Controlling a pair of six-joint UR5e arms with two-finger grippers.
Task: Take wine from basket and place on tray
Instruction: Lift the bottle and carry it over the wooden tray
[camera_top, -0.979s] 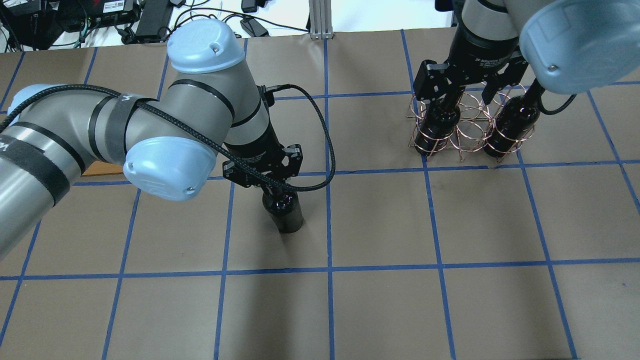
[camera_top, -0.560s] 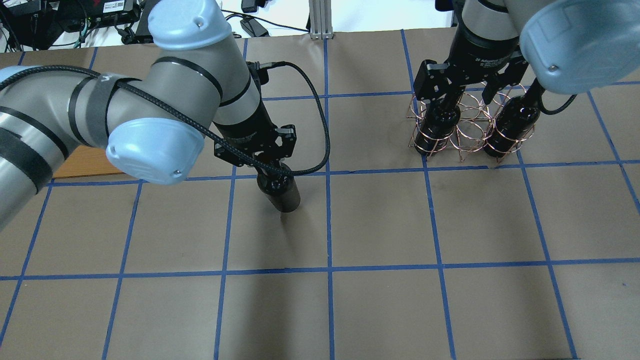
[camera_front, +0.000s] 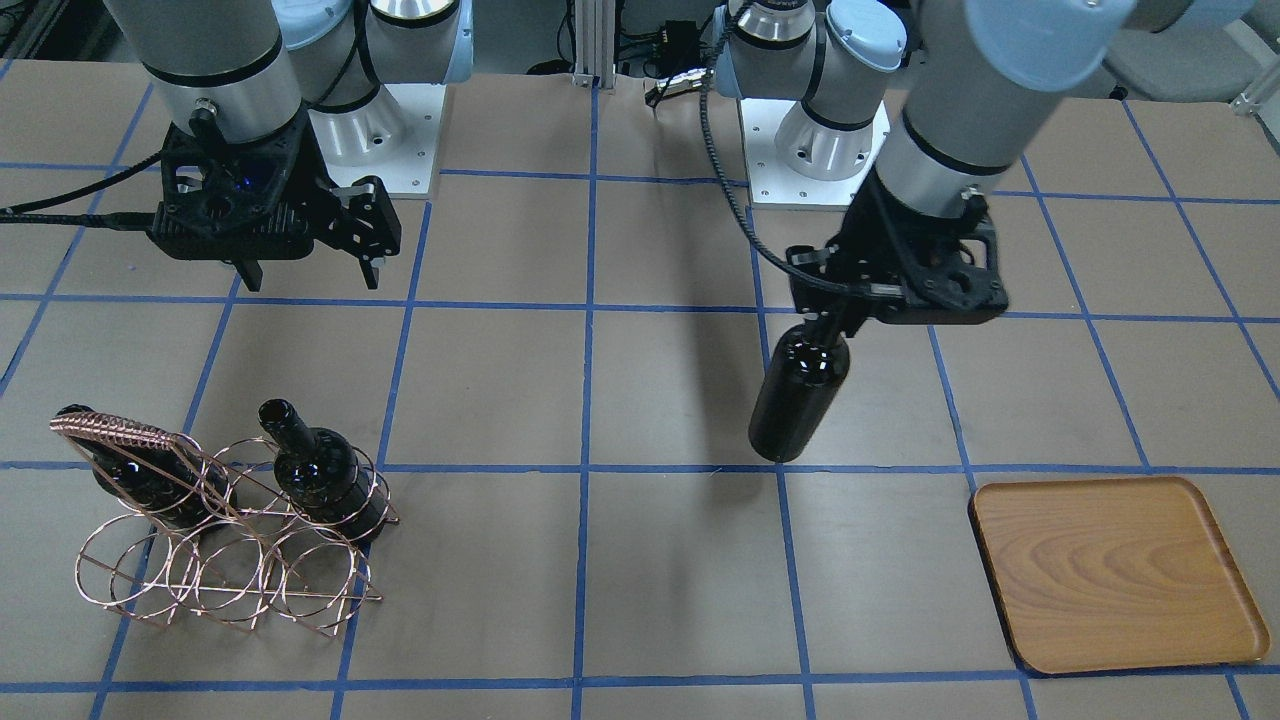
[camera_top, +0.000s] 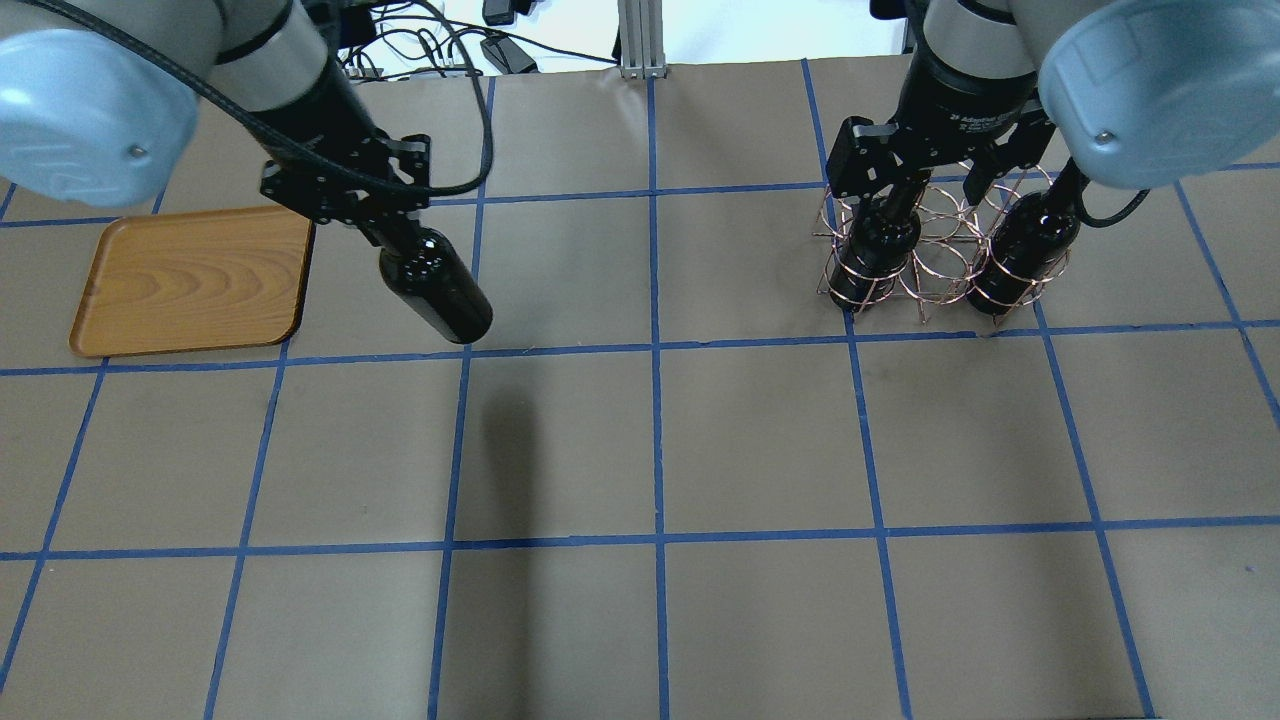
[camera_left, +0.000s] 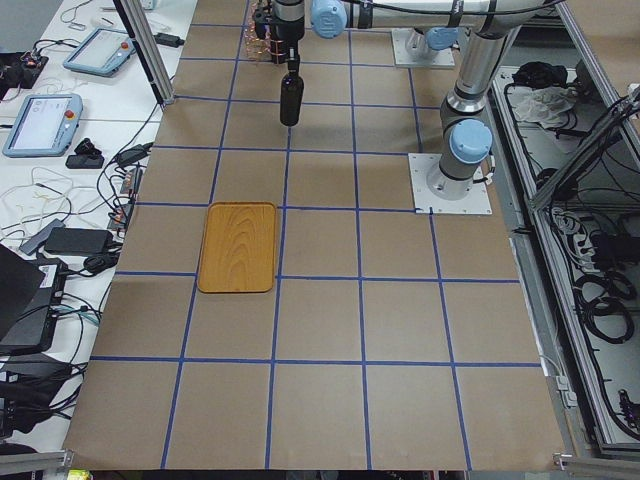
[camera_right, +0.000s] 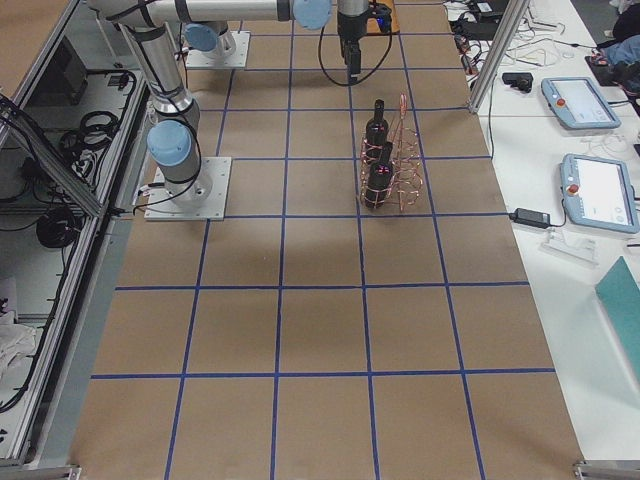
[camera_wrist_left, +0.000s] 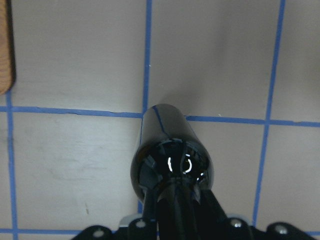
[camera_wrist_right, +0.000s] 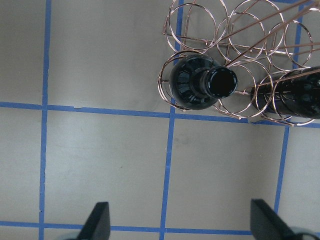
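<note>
Above the brown, blue-taped table (camera_front: 680, 580), the left gripper (camera_front: 828, 322) clamps the neck of the wine bottle (camera_front: 795, 405), which hangs clear of the surface near the tray (camera_front: 1110, 570). Jaws wide and empty, the right gripper (camera_front: 310, 272) hovers by the basket (camera_front: 230, 570) holding two bottles (camera_front: 320, 480). Cables (camera_top: 420, 40) lie beyond.

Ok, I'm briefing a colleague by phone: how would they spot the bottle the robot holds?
Find the wooden tray on the table. Beside it, the left end effector holds a black bottle by its neck. Unlike the two bottles standing in the copper basket, it hangs in mid-air.
</note>
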